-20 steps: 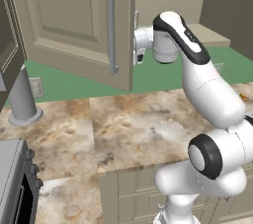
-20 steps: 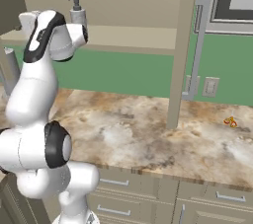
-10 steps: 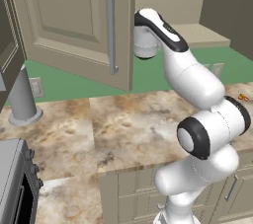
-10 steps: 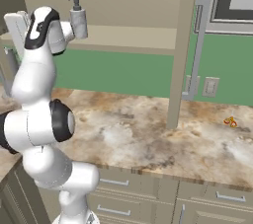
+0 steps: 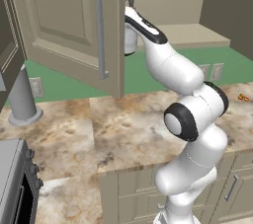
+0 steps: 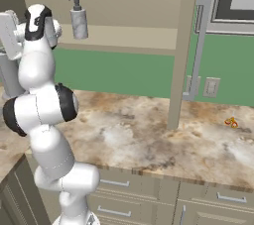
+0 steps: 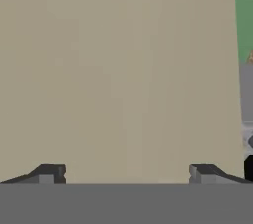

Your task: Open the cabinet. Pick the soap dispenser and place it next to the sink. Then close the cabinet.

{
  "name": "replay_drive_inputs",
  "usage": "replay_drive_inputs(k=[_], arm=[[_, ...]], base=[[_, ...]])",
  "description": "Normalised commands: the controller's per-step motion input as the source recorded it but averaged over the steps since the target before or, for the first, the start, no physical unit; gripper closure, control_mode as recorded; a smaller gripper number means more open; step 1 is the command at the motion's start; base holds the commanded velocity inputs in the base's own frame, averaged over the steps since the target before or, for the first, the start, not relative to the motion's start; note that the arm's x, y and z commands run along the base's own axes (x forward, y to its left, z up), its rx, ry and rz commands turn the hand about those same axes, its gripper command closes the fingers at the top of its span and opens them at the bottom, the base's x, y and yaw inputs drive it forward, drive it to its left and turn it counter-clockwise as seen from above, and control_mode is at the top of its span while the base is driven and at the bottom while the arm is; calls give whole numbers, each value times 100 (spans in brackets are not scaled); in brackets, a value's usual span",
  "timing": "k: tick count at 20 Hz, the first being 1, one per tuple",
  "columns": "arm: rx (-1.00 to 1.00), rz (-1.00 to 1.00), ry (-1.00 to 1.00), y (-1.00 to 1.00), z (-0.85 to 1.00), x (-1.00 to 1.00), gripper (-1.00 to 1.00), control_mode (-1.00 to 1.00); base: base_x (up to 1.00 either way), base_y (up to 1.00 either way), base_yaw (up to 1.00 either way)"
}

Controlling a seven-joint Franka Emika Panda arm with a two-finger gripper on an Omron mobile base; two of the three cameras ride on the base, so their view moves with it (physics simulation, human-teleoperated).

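Jaws [image 7: 126,173] spread wide, empty, nosed up to a flat beige panel, probably the swung-out door [image 5: 69,25]. Cabinet [image 6: 134,1] open. Soap bottle [image 6: 78,20] upright on shelf [image 6: 129,38], off to one side of jaws, untouched. Needs reorienting toward door edge before grasp.

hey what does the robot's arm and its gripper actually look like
The arm is glossy white with rounded segments, and dark grey to black bands ring its joints. The gripper ends in two small dark grey finger tips with blocky ends. No cables are visible.
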Motion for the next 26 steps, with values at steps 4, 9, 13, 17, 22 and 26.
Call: replay_drive_inputs(k=[4,9,13,17,22,26], arm=[[7,18,0,31,0,7,-100,-100],[7,16,0,33,0,8,-100,-100],[4,13,0,49,-4,2,-100,-100],[0,10,0,52,-7,3,-100,-100],[0,3,0,44,-9,6,-100,-100],[0,1,0,15,-14,3,-100,-100]], base=[[0,0,0],[0,0,0],[0,0,0],[0,0,0],[0,0,0],[0,0,0]])
